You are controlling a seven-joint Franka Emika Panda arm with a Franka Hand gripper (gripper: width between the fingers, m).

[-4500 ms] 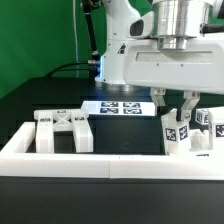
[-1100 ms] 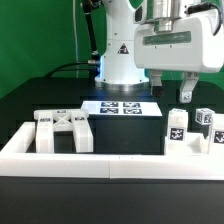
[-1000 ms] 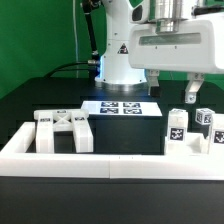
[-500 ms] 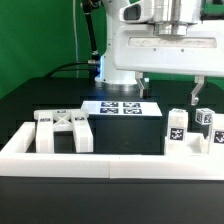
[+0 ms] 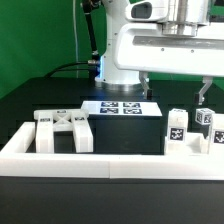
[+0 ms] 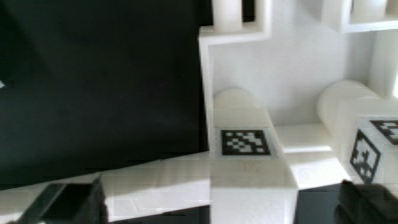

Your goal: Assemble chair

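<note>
**A:** Where did the chair parts sit?

**B:** The cross-braced frame point(image 5: 62, 130) stood inside the border wall point(image 5: 90, 163), toward the exterior view's left. Two square posts stood upright toward that view's right, behind the same wall. These were the nearer post point(image 5: 176, 129) and the farther post point(image 5: 204, 121). Each showed a tag to the camera, and both were well apart from the frame.

**A:** And through the wrist camera?

**B:** It looked down on a tagged post point(image 6: 246, 150), with a second post just beside it. The white shapes beyond were too blurred to name.

**A:** What about the gripper?

**B:** The gripper point(image 5: 173, 90) hung above the posts and touched neither. Its jaws were spread wide and held nothing.

**A:** And around all that?

**B:** The marker board point(image 5: 122, 107) lay flat on the black table point(image 5: 30, 100), behind the parts.
</note>
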